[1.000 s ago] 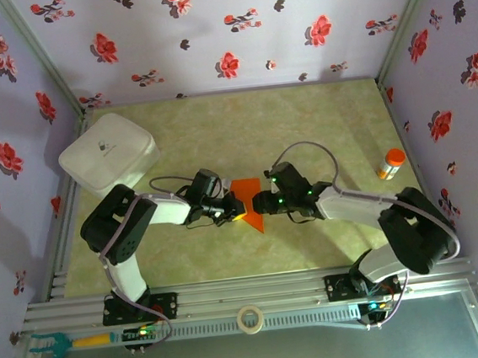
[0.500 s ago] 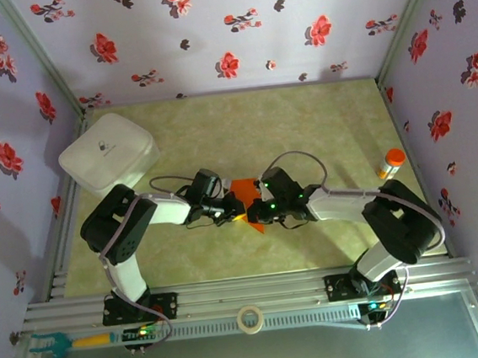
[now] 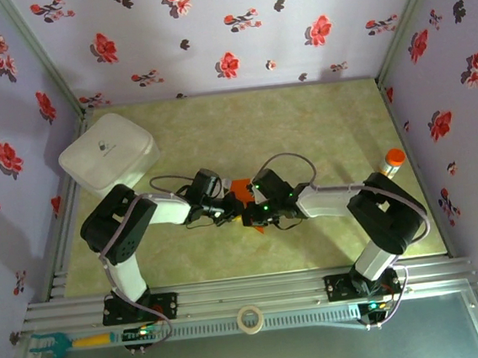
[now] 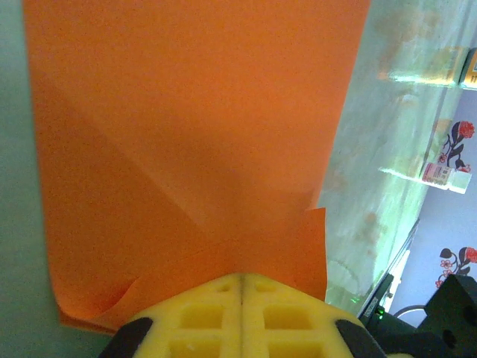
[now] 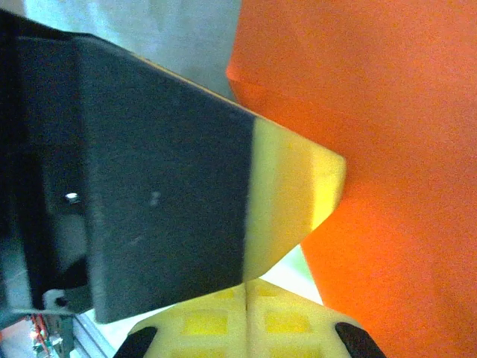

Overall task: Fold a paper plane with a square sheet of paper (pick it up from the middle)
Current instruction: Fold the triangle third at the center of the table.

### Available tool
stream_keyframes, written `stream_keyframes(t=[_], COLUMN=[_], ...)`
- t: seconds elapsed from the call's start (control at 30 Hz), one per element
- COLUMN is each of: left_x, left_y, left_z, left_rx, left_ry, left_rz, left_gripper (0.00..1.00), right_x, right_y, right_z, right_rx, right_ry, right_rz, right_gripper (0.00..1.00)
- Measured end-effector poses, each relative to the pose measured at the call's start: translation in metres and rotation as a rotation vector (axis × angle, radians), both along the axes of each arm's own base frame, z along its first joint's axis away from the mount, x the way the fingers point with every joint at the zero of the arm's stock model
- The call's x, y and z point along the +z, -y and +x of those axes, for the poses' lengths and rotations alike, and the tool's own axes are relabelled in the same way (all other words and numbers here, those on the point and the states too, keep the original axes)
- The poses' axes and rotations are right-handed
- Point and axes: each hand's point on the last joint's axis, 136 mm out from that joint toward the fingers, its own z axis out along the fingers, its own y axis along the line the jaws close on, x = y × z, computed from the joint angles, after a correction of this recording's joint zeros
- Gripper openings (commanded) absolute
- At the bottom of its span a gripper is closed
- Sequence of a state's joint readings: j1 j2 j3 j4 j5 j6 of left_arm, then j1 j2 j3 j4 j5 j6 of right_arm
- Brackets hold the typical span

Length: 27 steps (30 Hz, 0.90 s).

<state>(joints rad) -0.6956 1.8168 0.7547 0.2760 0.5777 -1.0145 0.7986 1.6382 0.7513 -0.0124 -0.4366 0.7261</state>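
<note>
Here the left gripper (image 4: 242,287) and right gripper (image 5: 248,294), both clenched, crowd together at the paper (image 4: 186,112); a bump could shove it and skew the fold.

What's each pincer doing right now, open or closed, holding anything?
Left pincer: closed, tips at the orange paper; whether it grips it cannot be told.
Right pincer: closed, tips by the orange paper; whether it grips it cannot be told.
</note>
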Motion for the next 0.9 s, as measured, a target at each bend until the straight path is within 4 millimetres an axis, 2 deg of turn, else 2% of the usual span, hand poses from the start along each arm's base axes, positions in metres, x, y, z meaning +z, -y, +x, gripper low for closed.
stream_keyframes(t=[0.2,0.9], left_x=[0.000,-0.001], left_y=[0.000,0.000], left_z=[0.000,0.000], left_rx=[0.000,0.001], left_ry=[-0.001,-0.005], left_rz=[0.001,0.003], left_gripper=[0.00,0.00], right_x=[-0.015,-0.016], right_y=[0.006,0.011], right_z=[-0.001,-0.003], right_rx=[-0.011,-0.045], right_ry=[-0.022,-0.015], right_rz=[-0.047,0.063], right_gripper=[0.02,0.07])
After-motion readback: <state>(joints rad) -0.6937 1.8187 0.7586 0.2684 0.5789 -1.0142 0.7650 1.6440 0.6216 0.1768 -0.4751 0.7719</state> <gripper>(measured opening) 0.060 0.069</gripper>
